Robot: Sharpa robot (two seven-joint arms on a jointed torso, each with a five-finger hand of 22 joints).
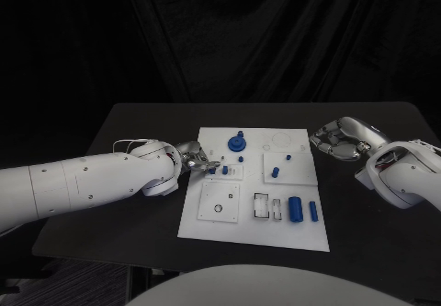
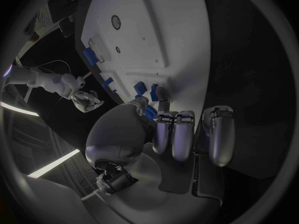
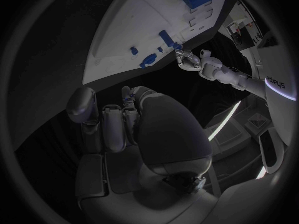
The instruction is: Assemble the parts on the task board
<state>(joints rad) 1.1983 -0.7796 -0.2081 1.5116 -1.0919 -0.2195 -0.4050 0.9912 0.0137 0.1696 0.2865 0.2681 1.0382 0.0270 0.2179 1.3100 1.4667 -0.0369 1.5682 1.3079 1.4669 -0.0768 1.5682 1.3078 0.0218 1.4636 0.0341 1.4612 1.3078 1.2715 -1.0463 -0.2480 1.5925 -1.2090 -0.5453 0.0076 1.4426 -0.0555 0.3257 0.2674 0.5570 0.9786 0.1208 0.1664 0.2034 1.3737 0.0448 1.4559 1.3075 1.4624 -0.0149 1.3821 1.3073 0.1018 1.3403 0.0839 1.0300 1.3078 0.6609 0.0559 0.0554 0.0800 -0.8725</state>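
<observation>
The white task board (image 1: 248, 220) lies mid-table. My left hand (image 1: 195, 158) reaches over its left edge, and thumb and a finger pinch a small blue part (image 2: 149, 112) at the small square plate, beside two short blue pegs (image 1: 225, 170). A blue round knob (image 1: 238, 143) stands at the board's far side, and a blue peg (image 1: 276, 171) stands in the right square plate. A thick blue cylinder (image 1: 295, 208) and a thinner one (image 1: 313, 211) lie near the right edge. My right hand (image 1: 335, 143) hovers off the board's far right corner, fingers curled in on nothing.
A square plate with a small ring (image 1: 218, 208) and two narrow slots (image 1: 267, 206) sit in the board's near half. Bare black table (image 1: 120, 223) surrounds the board. The left hand (image 3: 187, 59) appears past the board in the right wrist view.
</observation>
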